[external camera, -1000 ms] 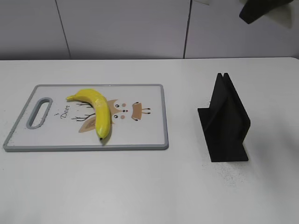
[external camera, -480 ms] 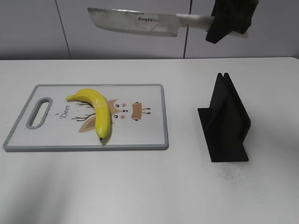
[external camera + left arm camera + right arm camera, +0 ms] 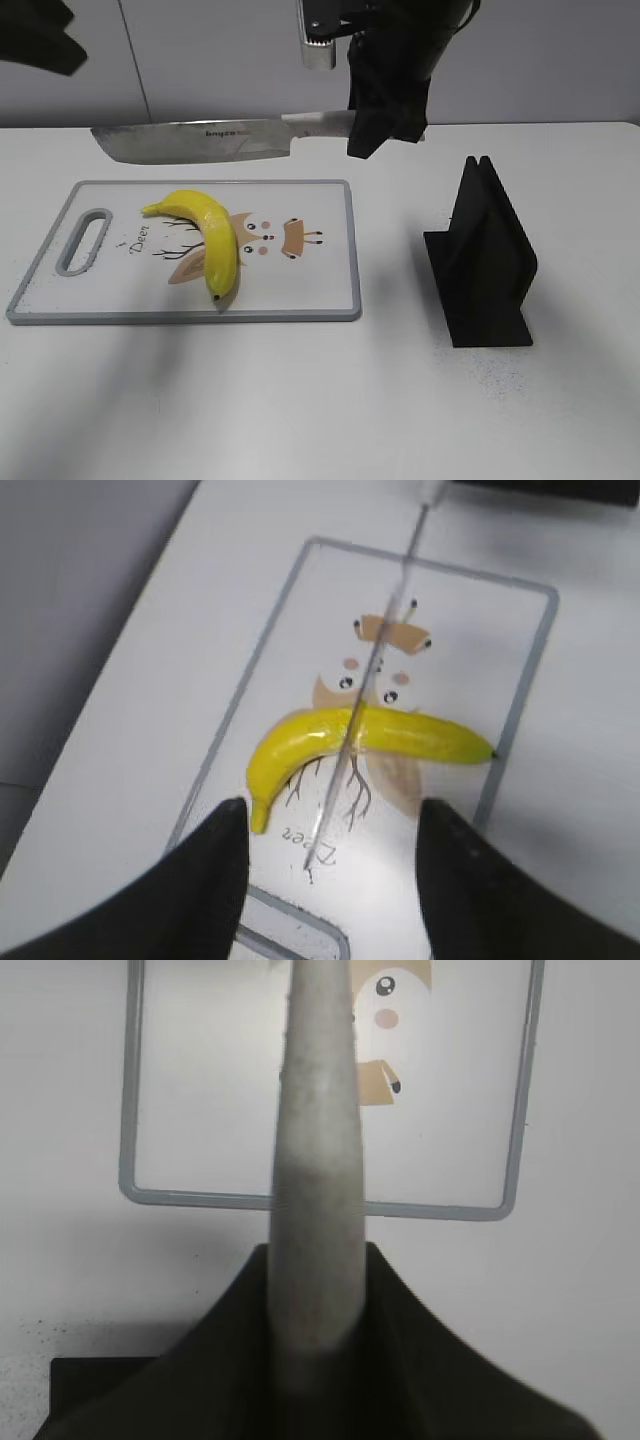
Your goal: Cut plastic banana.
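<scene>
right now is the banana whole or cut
Whole: the plastic banana lies in one piece on the cutting board, with the knife held above it.

- A white bench [image 3: 320, 420] is being viewed at a slant, with a grey wall behind it.
- A white cutting board [image 3: 300, 290] with a grey rim and a handle slot is being carried on its left half, lying flat.
- A black stand [image 3: 485, 265] is being carried upright on its right half, well apart from the board.

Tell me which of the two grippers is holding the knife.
The right gripper is clamped on the knife handle, above the cutting board. The left gripper is open and empty off to the left of the banana.
</scene>
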Controlling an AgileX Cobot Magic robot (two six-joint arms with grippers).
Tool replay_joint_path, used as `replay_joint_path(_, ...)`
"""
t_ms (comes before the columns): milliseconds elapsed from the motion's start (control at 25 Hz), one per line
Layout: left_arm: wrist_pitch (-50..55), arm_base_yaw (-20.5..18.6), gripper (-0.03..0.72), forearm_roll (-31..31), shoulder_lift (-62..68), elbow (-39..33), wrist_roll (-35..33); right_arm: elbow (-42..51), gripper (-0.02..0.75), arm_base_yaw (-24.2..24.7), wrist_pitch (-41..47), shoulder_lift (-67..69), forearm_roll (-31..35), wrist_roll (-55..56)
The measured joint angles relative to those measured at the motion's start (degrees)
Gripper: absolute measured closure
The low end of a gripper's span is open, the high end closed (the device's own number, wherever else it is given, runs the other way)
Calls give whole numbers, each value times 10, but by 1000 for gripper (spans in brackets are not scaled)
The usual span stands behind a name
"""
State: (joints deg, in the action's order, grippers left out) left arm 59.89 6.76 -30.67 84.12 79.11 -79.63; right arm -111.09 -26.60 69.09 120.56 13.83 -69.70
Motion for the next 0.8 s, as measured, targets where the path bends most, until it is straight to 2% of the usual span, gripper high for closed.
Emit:
replay_joint_path(160, -10, 39, 162, 63, 53, 1, -1, -22, 577, -1, -1, 22, -1, -3)
replay_joint_path(360, -50, 56, 162, 75, 102, 1, -1, -28, 577, -1, -4, 26, 3, -14)
replay_joint_path(600, -79, 57, 180, 81, 149, 2, -2, -28, 577, -1, -13, 27, 7, -19)
replay_joint_path(680, -84, 57, 240, 82, 156, 2, -2, -28, 577, -1, -17, 29, 10, -20)
replay_joint_path(720, -87, 57, 297, 81, 158, 2, -2, -28, 577, -1, -18, 30, 9, -20)
replay_joint_path(800, -91, 57, 463, 76, 158, 2, -2, -28, 577, -1, -19, 33, 10, -20)
